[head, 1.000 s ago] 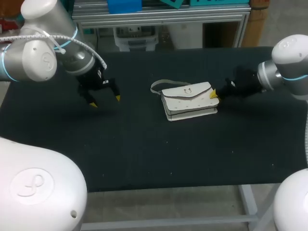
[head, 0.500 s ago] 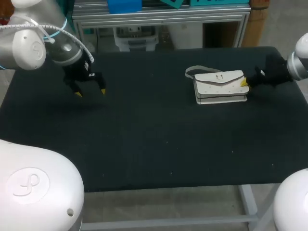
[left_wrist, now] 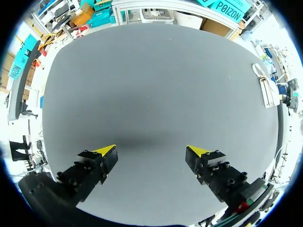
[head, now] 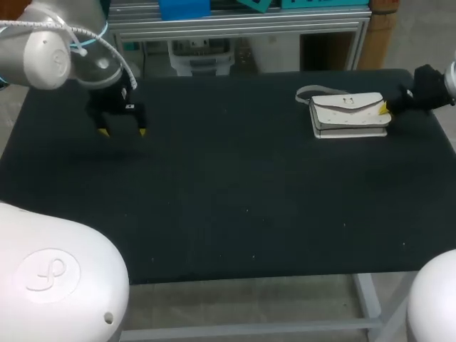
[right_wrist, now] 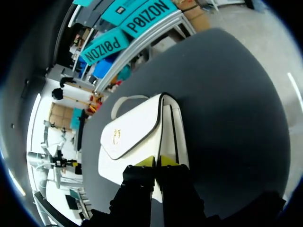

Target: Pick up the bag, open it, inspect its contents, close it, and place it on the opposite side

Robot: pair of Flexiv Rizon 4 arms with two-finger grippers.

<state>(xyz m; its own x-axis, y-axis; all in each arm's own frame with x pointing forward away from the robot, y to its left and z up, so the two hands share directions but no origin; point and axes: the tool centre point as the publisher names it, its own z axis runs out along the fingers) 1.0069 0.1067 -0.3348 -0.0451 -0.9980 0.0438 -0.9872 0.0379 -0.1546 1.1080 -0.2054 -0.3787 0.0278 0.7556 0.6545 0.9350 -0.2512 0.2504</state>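
**Bag at far right corner, shut, right pincer on it**

Bag (head: 349,114) lies by the table's (head: 235,192) far right corner, long side roughly along the far edge. White, with a dark-trimmed flap (head: 348,102) folded down over the front and a small metal clasp showing. Strap (head: 313,91) loops out from the end toward the table's middle, on the far-edge side.

Right pincer (head: 385,110) comes in over the right edge. In its wrist view its tips are pressed nearly together, pinching the bag's near end at the seam under the flap. I cannot tell whether the bag rests fully on the table or hangs just off it.

Left pincer (head: 122,132) hangs over the far left part of the table, fingers spread wide, holding nothing, well apart from the bag.

My read on progress: the bag is closed and still being moved to the right, so this looks like the placing step. The frames give no sign of whether opening and inspection happened. What remains is moving the bag further right, letting go and backing the right arm off.

Surface: black, matte, flat, a few pale specks. The bag sits near the right edge, so I judge there is little margin on that side.
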